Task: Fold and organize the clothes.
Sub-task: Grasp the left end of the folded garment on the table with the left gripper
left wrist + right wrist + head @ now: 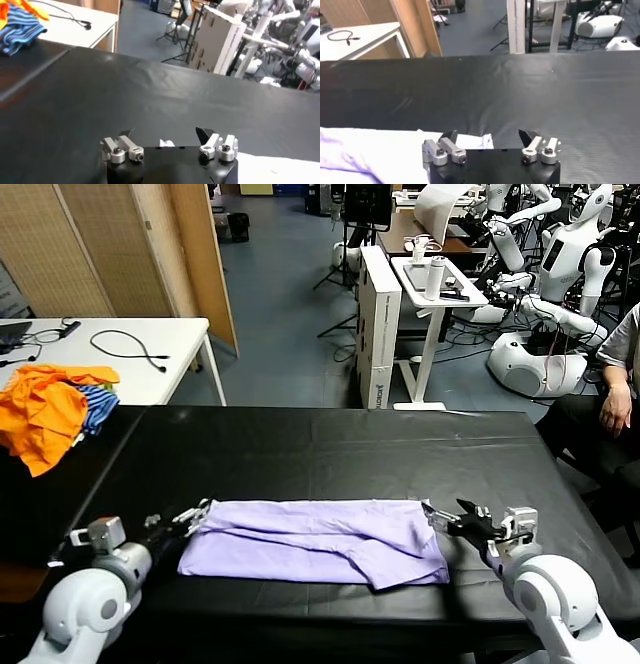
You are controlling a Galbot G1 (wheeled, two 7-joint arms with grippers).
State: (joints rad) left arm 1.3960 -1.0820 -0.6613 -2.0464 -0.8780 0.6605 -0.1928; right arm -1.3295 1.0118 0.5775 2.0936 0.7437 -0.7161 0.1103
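Observation:
The clothes, a pale lavender T-shirt (315,542), lie folded into a long flat band across the front of the black table (320,454). My left gripper (196,516) sits at the band's left end, open, with a scrap of the cloth (166,143) showing between its fingers. My right gripper (441,519) is at the band's right end, also open. In the right wrist view the shirt's corner (472,141) lies just below the right gripper (488,136), untouched by the spread fingers. In the left wrist view the left gripper (165,135) holds nothing.
A bright orange and blue-striped garment heap (50,409) lies at the table's far left, overlapping a white side table (150,359) with a black cable. A seated person (620,379) is at the right edge. White carts and robots stand beyond the table.

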